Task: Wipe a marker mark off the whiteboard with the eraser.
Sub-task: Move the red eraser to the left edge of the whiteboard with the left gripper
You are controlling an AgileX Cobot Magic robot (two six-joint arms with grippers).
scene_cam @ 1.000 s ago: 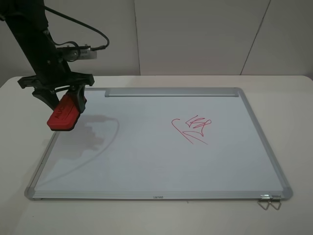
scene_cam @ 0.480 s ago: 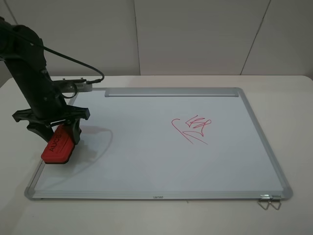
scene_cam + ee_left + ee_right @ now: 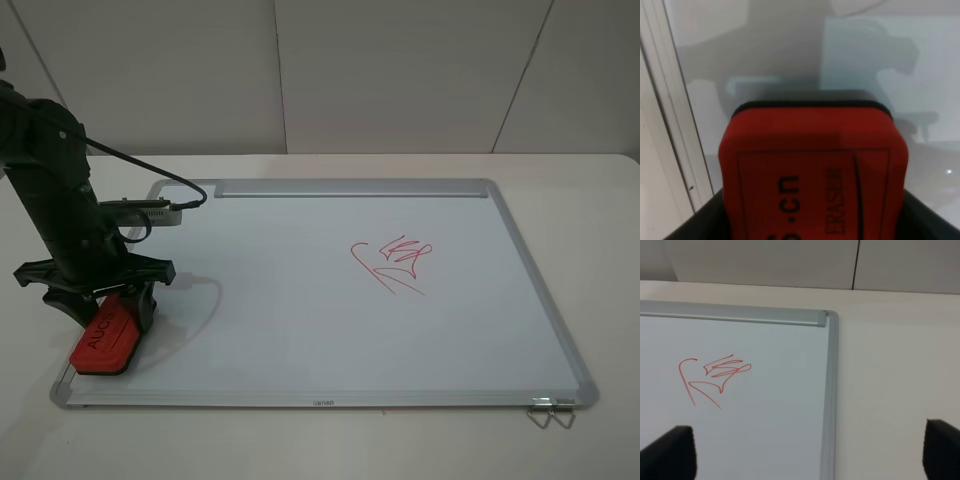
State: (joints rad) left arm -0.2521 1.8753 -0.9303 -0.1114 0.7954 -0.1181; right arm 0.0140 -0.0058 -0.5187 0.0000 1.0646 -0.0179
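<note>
The marker mark [image 3: 408, 250], a compact red zigzag, sits right of centre on the whiteboard [image 3: 300, 320], touching a wider hooked scribble [image 3: 686, 385]. The eraser [image 3: 103, 340] is well apart from it, low over the board's near-left corner by the frame. Whether its felt rests on the surface cannot be told. The left gripper [image 3: 105, 312] clamps the eraser by its sides. The right gripper [image 3: 805, 455] hangs wide open and empty outside the head camera's view. To wipe well, the left arm should probably carry the eraser across, set the felt flat on the zigzag, and rub in short strokes that spare the hooked scribble.
</note>
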